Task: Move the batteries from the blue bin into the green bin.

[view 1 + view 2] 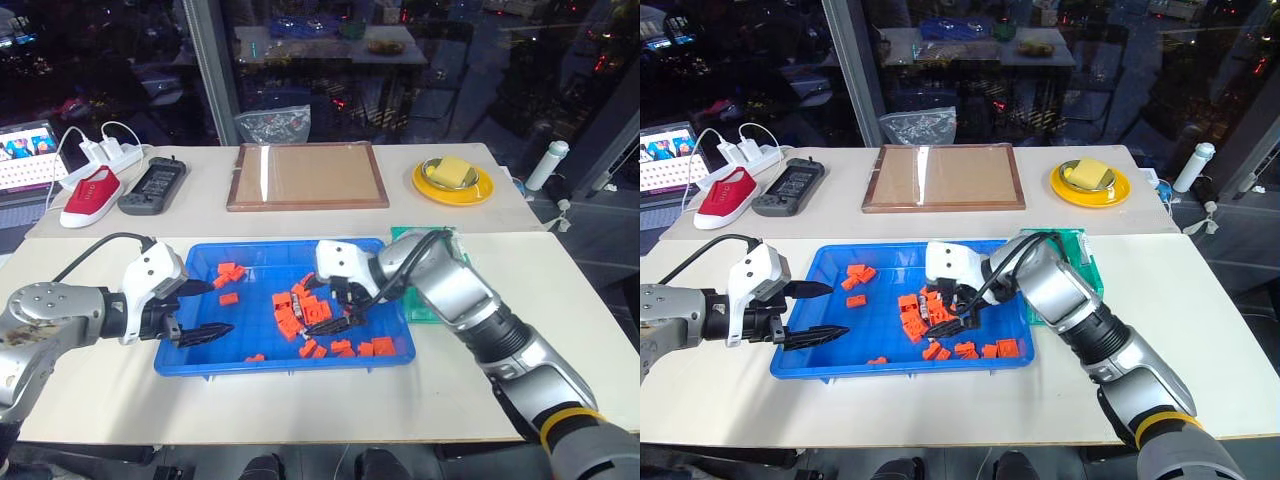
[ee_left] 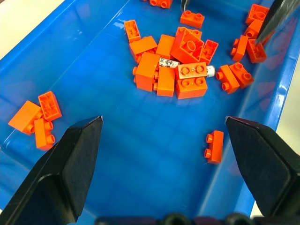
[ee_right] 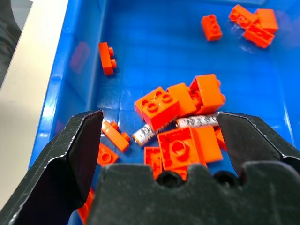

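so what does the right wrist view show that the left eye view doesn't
Right wrist view alone: a clear close-up of two batteries lying half buried in the pile of orange blocks, between the wide-open fingers of the right gripper.

Left eye view alone: the green bin partly behind the right arm, the left gripper open over the tray's left end, and the far table with a wooden tray, yellow plate and red shoe.

Both: the blue bin and scattered blocks.
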